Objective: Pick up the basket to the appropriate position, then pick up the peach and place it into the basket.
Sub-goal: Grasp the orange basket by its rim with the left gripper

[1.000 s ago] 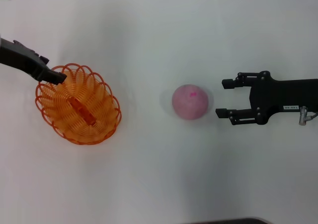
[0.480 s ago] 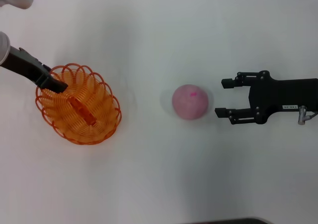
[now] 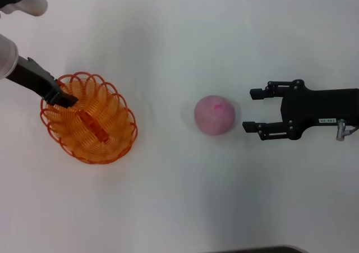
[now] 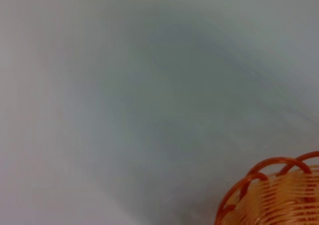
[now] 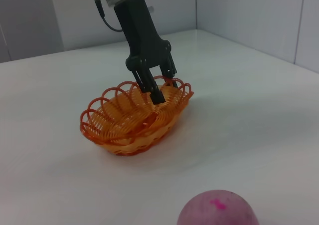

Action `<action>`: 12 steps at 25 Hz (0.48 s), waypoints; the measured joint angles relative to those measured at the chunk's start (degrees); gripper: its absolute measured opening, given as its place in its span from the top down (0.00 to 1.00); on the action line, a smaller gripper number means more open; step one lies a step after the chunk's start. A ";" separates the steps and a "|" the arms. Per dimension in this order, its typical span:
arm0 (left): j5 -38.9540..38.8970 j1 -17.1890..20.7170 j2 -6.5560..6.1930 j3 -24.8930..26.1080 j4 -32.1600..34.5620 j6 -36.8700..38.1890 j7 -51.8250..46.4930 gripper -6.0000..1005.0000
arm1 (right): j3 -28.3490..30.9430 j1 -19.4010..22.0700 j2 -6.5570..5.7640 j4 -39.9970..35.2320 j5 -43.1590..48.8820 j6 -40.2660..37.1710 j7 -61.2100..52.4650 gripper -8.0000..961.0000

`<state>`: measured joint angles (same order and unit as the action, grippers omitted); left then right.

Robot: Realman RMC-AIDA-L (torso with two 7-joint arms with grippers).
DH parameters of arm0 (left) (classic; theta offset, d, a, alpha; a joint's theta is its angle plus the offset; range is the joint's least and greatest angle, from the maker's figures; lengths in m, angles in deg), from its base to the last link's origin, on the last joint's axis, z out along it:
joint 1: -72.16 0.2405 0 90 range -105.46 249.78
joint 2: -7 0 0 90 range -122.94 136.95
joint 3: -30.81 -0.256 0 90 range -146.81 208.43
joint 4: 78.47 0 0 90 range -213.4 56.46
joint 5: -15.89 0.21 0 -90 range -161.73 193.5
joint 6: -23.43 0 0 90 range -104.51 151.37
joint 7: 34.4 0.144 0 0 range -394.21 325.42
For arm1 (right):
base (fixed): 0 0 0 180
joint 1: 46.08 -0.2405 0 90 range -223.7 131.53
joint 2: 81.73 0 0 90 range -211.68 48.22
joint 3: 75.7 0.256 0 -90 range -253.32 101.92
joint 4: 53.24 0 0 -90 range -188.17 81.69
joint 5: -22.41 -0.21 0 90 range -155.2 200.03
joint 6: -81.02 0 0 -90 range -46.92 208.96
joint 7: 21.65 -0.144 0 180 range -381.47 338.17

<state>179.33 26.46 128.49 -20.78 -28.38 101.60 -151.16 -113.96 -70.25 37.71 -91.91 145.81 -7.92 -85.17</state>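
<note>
The orange wire basket (image 3: 88, 118) rests flat on the white table at the left; it also shows in the right wrist view (image 5: 134, 117) and at a corner of the left wrist view (image 4: 271, 192). My left gripper (image 3: 68, 100) points steeply down at the basket's far-left rim. In the right wrist view the left gripper (image 5: 163, 88) is open, one finger inside the rim and one outside. The pale-pink peach (image 3: 214, 115) lies in the middle of the table and also shows in the right wrist view (image 5: 218, 210). My right gripper (image 3: 251, 110) is open and empty, level with the peach, just to its right.
The white table (image 3: 179, 197) carries only the basket and the peach. A dark edge (image 3: 252, 249) shows at the table's front. Grey walls (image 5: 249, 15) stand behind the table in the right wrist view.
My left gripper has tilted more upright and its tips have slid further over the basket's rim toward the inside. The basket, the peach and the right arm have not moved.
</note>
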 joint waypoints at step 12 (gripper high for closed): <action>0.12 0.25 0.33 -0.35 0.93 -0.10 -0.05 0.74 | 0.15 0.00 0.00 0.00 -0.22 -0.40 -0.03 0.17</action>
<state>179.45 26.71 128.82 -21.13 -27.45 101.51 -151.21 -113.80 -70.25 37.72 -91.91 145.59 -8.32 -85.20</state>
